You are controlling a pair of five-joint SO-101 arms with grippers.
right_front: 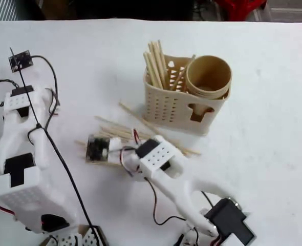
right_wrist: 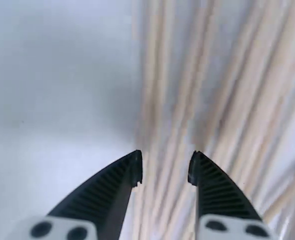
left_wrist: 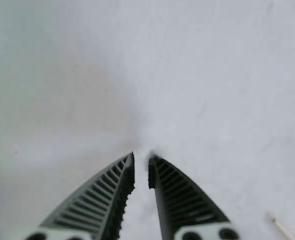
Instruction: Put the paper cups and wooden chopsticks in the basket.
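1. High view: pale perforated basket [right_front: 166, 105] stands upright on the white bench [right_front: 263, 154], toward the far middle.
2. Stacked paper cups [right_front: 208, 77] sit mouth-up in the basket's right part. A bundle of standing chopsticks [right_front: 156, 64] leans in its left part, with tips well above the rim.
3. Loose chopsticks [right_front: 135, 132] lie flat on the bench just in front of the basket, fanned out in a rough heap. A few ends reach close to the basket's front wall.
4. Right arm [right_front: 161, 159] stretches from the near edge over that heap.
5. Right end effector [right_wrist: 165, 167]: fingers parted and gripping nothing. Several of the loose sticks run lengthwise through the gap below them, and more lie off to one side.
6. Left arm [right_front: 18, 148] sits at the bench's left side, well apart from the basket.
7. Left end effector [left_wrist: 141, 161]: fingers drawn nearly together, only a thin slit between the tips, nothing held, pointed at bare bench.
8. One stray stick end [left_wrist: 280, 227] is near the left end effector, not touching it.
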